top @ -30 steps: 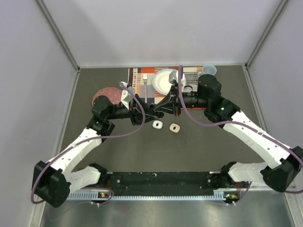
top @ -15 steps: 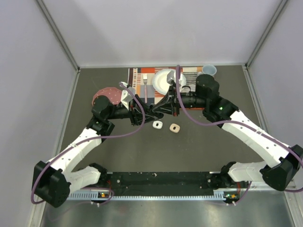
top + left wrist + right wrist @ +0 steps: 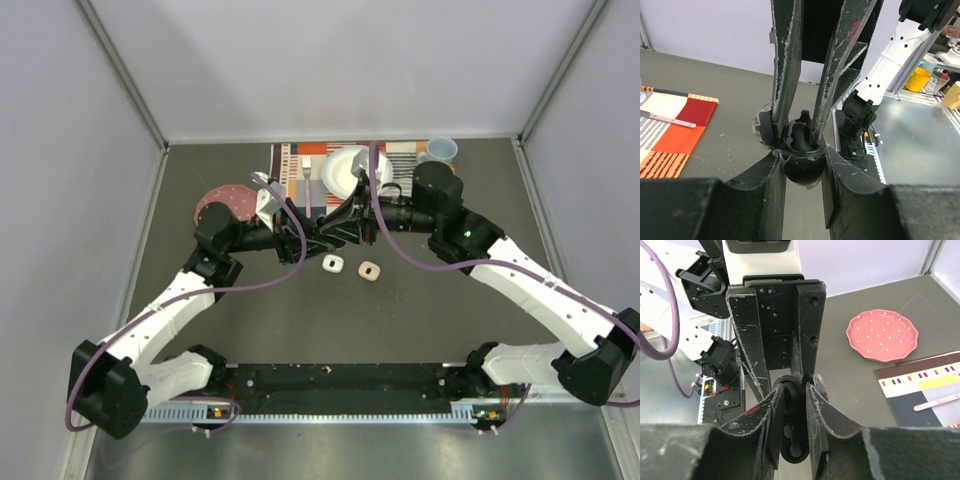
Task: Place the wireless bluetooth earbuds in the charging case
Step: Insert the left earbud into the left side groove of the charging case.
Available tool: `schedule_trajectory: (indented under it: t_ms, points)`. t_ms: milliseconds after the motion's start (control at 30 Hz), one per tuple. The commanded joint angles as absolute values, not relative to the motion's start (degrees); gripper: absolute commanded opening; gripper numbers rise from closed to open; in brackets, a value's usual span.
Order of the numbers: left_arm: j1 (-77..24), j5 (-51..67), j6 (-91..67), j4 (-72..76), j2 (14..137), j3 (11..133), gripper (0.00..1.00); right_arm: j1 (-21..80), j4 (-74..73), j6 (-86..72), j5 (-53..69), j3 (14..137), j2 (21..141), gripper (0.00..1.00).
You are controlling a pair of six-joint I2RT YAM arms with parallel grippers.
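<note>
1. Grey walls close in a dark table (image 3: 420, 310); both arms meet above its middle, fingertip to fingertip.
2. Left hand (image 3: 801, 156) is pressed together on the black charging case (image 3: 801, 175), whose open mouth is turned toward the other arm.
3. Right hand (image 3: 794, 392) straddles a black earbud (image 3: 800, 135) sitting in that mouth; whether its fingers grip the bud or stand just clear I cannot tell.
4. The bud's long axis seems to run along those fingers, straight into the case.
5. The bud is glossy black, with a red glint beside it.
</note>
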State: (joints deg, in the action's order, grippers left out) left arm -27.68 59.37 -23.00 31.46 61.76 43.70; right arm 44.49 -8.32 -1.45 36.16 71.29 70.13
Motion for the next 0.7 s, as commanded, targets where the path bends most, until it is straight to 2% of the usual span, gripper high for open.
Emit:
schedule_trajectory:
  t_ms: [0, 233, 267, 567, 667]
  points:
    - [-28.39, 59.06, -21.98, 35.95, 60.38, 45.44, 0.0, 45.18, -7.48, -0.88, 33.14, 69.96, 68.38, 0.28]
    - [-28.39, 58.8, -21.01, 34.54, 60.47, 45.26, 0.0, 45.26, -2.12, -3.25, 30.68, 67.24, 65.92, 0.31]
    - [-28.39, 58.8, -20.92, 34.54, 60.29, 45.09, 0.0, 45.26, -1.41, -3.43, 30.24, 66.8, 65.57, 0.34]
    - [-28.39, 58.09, -19.86, 33.31, 59.85, 44.56, 0.0, 45.18, 5.79, -4.04, 26.28, 62.76, 61.09, 0.47]
    - [-28.39, 58.1, -19.69, 33.14, 59.94, 44.47, 0.0, 45.18, 7.55, -4.13, 25.23, 61.44, 59.77, 0.48]
